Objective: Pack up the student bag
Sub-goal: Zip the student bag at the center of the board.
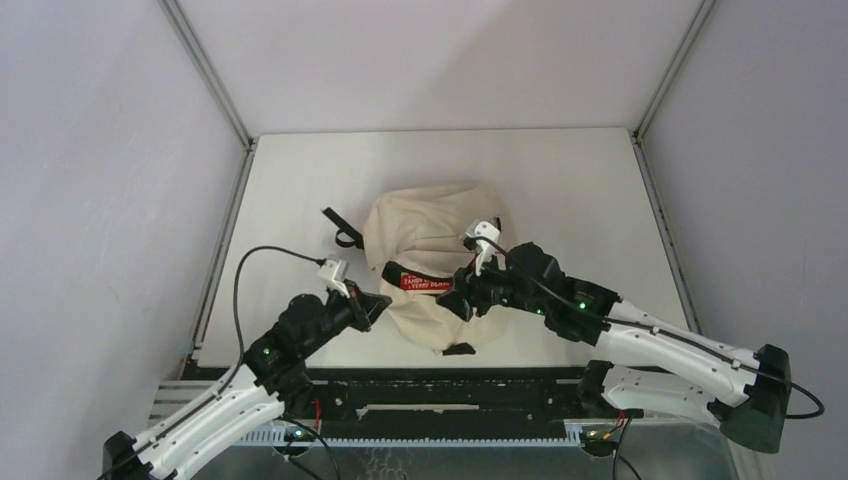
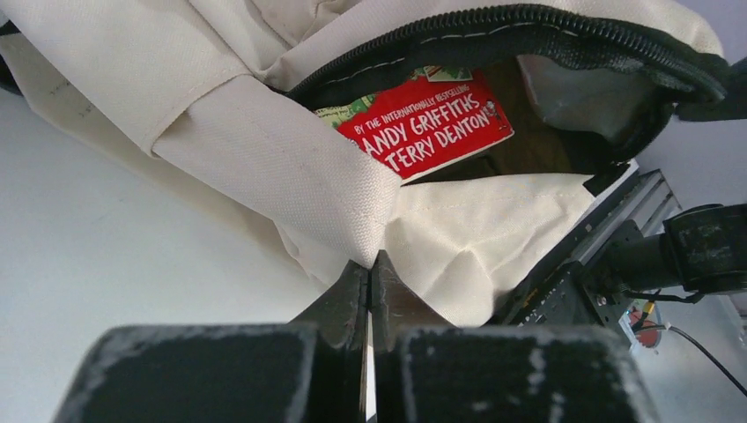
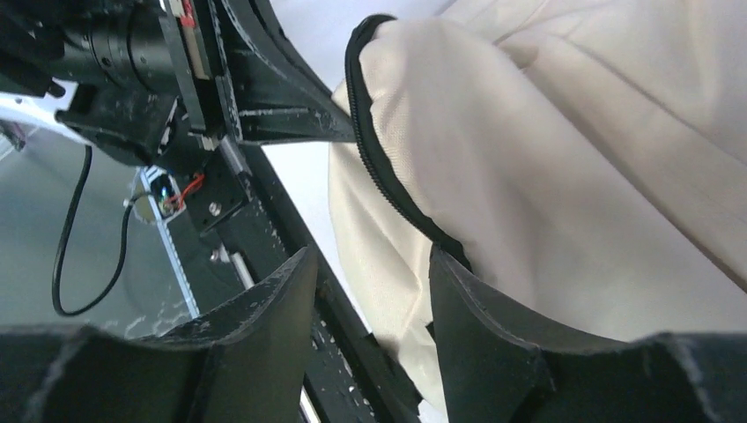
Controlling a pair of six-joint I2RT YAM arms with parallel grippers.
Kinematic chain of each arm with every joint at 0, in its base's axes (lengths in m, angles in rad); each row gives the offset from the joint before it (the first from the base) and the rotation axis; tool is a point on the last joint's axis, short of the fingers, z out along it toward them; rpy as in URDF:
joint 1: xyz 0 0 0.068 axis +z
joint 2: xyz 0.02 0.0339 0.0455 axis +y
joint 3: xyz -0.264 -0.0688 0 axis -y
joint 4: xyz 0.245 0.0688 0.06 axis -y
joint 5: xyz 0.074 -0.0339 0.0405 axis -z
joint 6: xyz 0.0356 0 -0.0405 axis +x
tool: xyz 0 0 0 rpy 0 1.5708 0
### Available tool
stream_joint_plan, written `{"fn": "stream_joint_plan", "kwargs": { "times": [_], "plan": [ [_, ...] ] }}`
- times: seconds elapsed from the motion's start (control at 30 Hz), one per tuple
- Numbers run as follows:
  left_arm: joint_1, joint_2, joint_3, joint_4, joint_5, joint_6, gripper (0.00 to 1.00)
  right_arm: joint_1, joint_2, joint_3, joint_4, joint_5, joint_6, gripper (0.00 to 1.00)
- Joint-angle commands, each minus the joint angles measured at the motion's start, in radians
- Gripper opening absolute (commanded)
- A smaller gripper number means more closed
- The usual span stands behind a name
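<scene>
Cream canvas, slack and creased: the student bag lies mid-counter toward the near edge, its black-zippered mouth facing the arm bases. A red book sits inside the mouth, one printed corner showing against the dark lining.

The likeliest failure is the mouth collapsing. The left hand has its fingers pressed together on only a small fold of canvas, caught at the very tips, so a modest tug could pull the cloth free and drop the flap over the book. A harder pull toward the bases could instead drag the soft bag to the lip of the counter, or tip the book out.

The left arm reaches in low from the left, forearm nearly level. The right arm comes in from the right, wrist bent. The right hand has its fingers apart and grips nothing, with the zipper edge running just beyond them.
</scene>
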Motion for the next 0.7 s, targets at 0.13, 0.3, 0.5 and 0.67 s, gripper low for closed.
{"fn": "stream_joint_plan", "kwargs": {
  "times": [0.13,0.3,0.5,0.67],
  "plan": [
    [0.006,-0.241,-0.097,0.276,-0.034,0.023,0.00,0.016,0.112,0.019,0.008,-0.188,-0.058,0.57],
    [0.005,-0.258,-0.103,0.270,-0.056,0.019,0.00,0.017,0.189,0.033,-0.010,-0.166,-0.056,0.58],
    [0.004,-0.207,-0.088,0.274,-0.027,0.024,0.00,0.002,0.253,0.037,-0.009,-0.083,-0.030,0.64],
    [0.005,-0.220,-0.088,0.266,-0.018,0.032,0.00,-0.029,0.276,0.055,-0.033,-0.001,0.001,0.68]
  ]
}}
